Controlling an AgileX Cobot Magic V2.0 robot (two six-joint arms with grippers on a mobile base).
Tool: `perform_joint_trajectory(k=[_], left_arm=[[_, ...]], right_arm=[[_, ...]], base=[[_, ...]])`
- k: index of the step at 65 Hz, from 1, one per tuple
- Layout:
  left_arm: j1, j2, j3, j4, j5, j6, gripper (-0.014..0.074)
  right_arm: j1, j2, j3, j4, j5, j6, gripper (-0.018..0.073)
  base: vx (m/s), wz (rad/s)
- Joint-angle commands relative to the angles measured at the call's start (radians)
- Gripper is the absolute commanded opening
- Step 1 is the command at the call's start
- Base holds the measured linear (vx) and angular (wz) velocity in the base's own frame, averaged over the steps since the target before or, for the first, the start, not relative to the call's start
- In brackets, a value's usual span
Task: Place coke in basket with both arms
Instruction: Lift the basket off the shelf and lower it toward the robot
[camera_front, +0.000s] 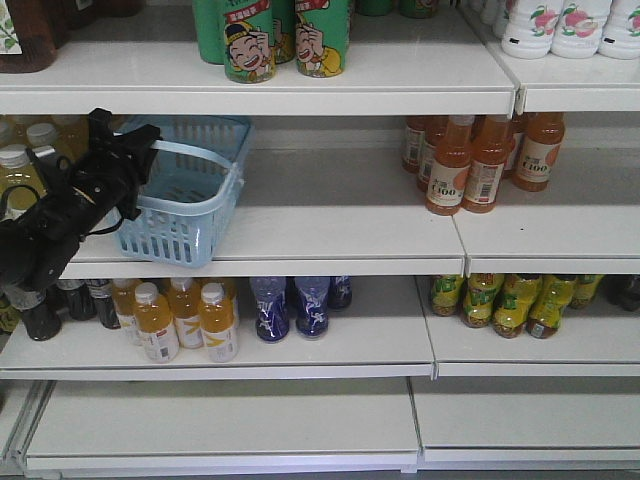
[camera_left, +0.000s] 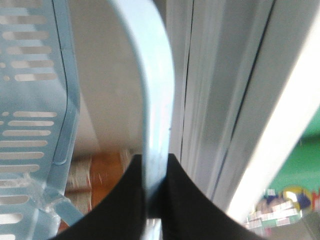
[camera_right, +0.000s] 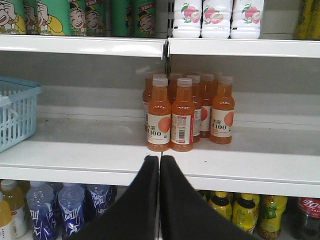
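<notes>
Left hand (camera_left: 156, 165): pinched narrow on the basket's handle (camera_left: 159, 100), which runs up from between its fingers
Basket (camera_front: 172, 232): on the middle shelf (camera_front: 340, 215), at its left end, the left hand at its near left corner
Right hand (camera_right: 159, 167): fingers pressed together, holding nothing, well back from the shelves, well right of the basket
Coke (camera_right: 306, 216): dark bottle, red label, on the shelf below at far right, partly cut off, well apart from both hands
Surface: white store shelving in several tiers
Nearby: orange bottles (camera_front: 482, 160) on the basket's shelf, well apart from it; green cans (camera_front: 272, 40) above; yellow bottles (camera_front: 186, 320) and purple bottles (camera_front: 290, 305) below
</notes>
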Motion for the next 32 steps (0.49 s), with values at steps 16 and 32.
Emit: perform_joint_trajectory(k=[16,32], left_arm=[[-0.006,-0.064,-0.023,0.389,-0.254,-0.257,-0.0008],[-0.033,-0.090,-0.023,0.586,-0.411,-0.257,-0.0008]], right_arm=[[-0.002,-0.014,0.015,-0.010,-0.070,-0.004,-0.0005],[-0.002,-0.014,0.015,-0.010,-0.070,-0.004,-0.0005]], base=[[0.00,0.00],[0.00,0.00]])
